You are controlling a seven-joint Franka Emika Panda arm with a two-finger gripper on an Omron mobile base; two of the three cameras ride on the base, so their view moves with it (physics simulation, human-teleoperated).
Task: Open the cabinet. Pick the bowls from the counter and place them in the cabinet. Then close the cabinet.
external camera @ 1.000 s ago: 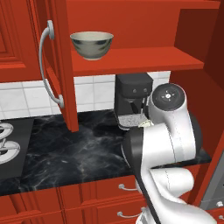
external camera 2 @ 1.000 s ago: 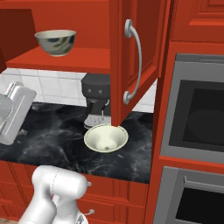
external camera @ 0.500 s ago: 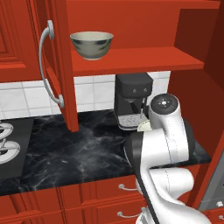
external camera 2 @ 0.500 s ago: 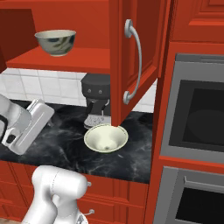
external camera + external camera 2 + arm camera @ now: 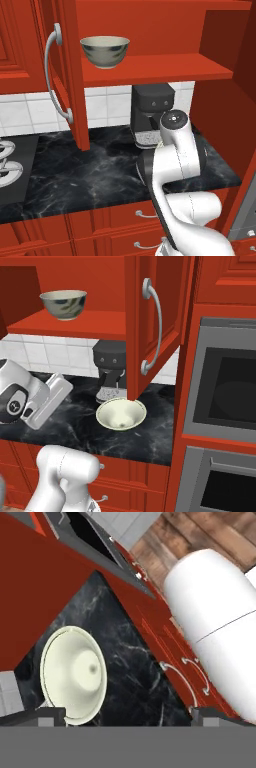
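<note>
The cabinet point(image 5: 160, 67) stands open, both doors swung out, with its left door's silver handle point(image 5: 54, 75) in the left base view and its right door's handle point(image 5: 153, 326) in the right base view. A deep cream bowl point(image 5: 105, 50) with dark marks point(image 5: 63, 303) sits on its red shelf. A wide shallow cream bowl point(image 5: 121, 414) rests on the black marble counter point(image 5: 155, 433), under the right door and in front of the coffee machine. My gripper point(image 5: 129, 716) is open and empty, and the shallow bowl point(image 5: 75, 674) lies ahead of its left finger. My hand point(image 5: 47, 400) hovers left of that bowl.
A black coffee machine point(image 5: 152, 115) stands against the tiled wall under the shelf. A built-in oven point(image 5: 225, 391) fills the right side. A hob point(image 5: 10, 167) lies at the counter's left end. Red drawers point(image 5: 130, 215) run below the counter edge.
My hand has swung from the left edge of the right base view down and rightward toward the shallow bowl. The jaws stayed open. Neither bowl moved.
</note>
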